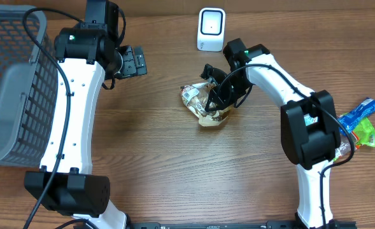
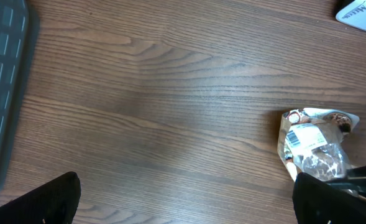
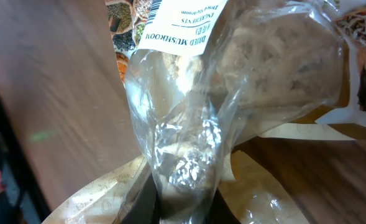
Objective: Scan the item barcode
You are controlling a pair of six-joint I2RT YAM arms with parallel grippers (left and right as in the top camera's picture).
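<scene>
Right gripper pinches the clear crinkled plastic dried-mushroom bag. The white box-shaped scanner stands beyond it, nearer this arm.

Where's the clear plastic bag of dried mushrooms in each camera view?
Overhead: clear plastic bag of dried mushrooms at table centre.
Left wrist: bag at lower right.
Right wrist: bag fills the frame.
Shared landmark: its white printed label.
</scene>
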